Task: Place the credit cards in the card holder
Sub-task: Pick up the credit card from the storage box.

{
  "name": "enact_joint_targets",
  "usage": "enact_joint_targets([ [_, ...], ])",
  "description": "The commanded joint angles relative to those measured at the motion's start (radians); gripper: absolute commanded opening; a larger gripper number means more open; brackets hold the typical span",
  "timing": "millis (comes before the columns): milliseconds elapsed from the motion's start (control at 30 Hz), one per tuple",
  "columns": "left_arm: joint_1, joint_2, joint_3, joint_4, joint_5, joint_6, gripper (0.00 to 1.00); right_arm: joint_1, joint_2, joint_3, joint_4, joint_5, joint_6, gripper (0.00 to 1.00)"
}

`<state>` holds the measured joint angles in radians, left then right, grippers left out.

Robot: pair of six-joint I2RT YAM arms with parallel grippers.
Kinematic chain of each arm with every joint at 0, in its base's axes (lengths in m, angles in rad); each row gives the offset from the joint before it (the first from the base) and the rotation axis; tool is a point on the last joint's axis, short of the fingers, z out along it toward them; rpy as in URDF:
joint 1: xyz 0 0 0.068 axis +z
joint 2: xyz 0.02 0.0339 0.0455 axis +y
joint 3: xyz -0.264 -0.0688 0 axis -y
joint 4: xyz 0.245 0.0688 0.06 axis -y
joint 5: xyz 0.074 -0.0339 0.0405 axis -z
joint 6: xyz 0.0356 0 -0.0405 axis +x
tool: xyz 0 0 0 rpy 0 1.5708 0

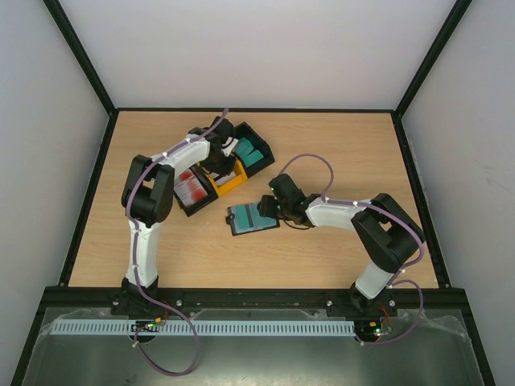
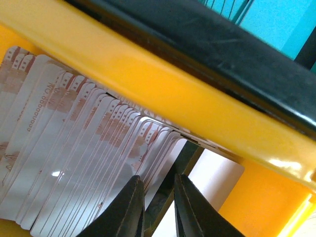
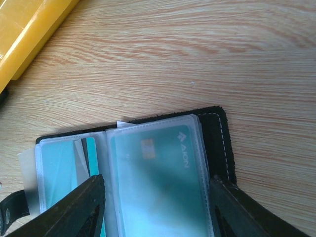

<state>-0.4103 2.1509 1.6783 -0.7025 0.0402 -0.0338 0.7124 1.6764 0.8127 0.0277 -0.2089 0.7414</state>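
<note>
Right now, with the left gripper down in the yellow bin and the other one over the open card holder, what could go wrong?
1. The white cards stand tightly packed in the yellow bin, so the left gripper, its jaws narrow, might pinch two cards or slip off.
2. The right gripper straddles the open card holder, whose visible sleeves already show teal cards; a nudge could shift the holder or flip a sleeve.

The left arm [image 1: 145, 237] and the right arm [image 1: 338, 211] have white links and black round joints. A thin purple cable [image 1: 309, 157] loops along each. The fingers [image 2: 131, 207] are black and tapered; the bases [image 1: 141, 304] perhaps carry small green lights.
</note>
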Motion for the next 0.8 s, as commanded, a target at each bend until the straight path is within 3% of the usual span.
enact_joint_targets([
  [0, -0.021, 0.0, -0.008, -0.047, 0.017, -0.001, 0.2, -0.005, 0.015, 0.031, 0.005, -0.002, 0.004, 0.57],
  [767, -0.056, -0.106, -0.077, -0.075, 0.025, -0.011, 0.2, -0.007, 0.019, 0.019, 0.014, -0.021, 0.012, 0.57],
])
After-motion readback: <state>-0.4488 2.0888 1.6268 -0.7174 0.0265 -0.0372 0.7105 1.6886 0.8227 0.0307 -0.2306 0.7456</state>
